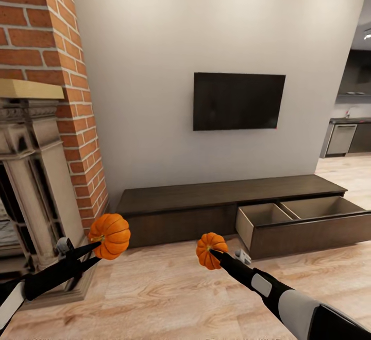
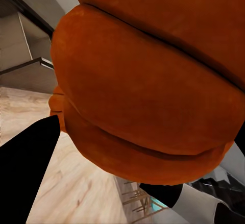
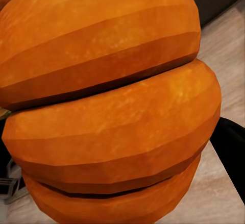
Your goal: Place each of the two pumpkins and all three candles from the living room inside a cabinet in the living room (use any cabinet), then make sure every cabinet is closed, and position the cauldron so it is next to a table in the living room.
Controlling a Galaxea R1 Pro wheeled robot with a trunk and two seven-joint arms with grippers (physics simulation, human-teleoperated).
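The left gripper (image 1: 98, 247) is gripping a pumpkin (image 1: 110, 236), and the right gripper (image 1: 216, 255) is gripping the other pumpkin (image 1: 210, 249); both are hanging in the air above the wood floor (image 1: 165, 288), in front of the cabinet (image 1: 206, 203). In each wrist view the orange ribs are filling almost everything, with a dark finger (image 2: 25, 168) showing at the edge, so I cannot see how deep each grip is sitting.

The cabinet is standing against the wall under the TV (image 1: 238, 101), and its right drawer (image 1: 304, 226) is pulled open, with two pale compartments that look empty.

What could go wrong, in my judgement: a round ribbed pumpkin is easily slipping out of narrow fingers if the arm is swinging fast, and then it is rolling away on the floor. The open drawer front is standing out into the room, so the right arm or the base could be knocking it. Releasing from too high could make a pumpkin bounce over the low drawer wall.

No brand, label or readable writing is showing anywhere
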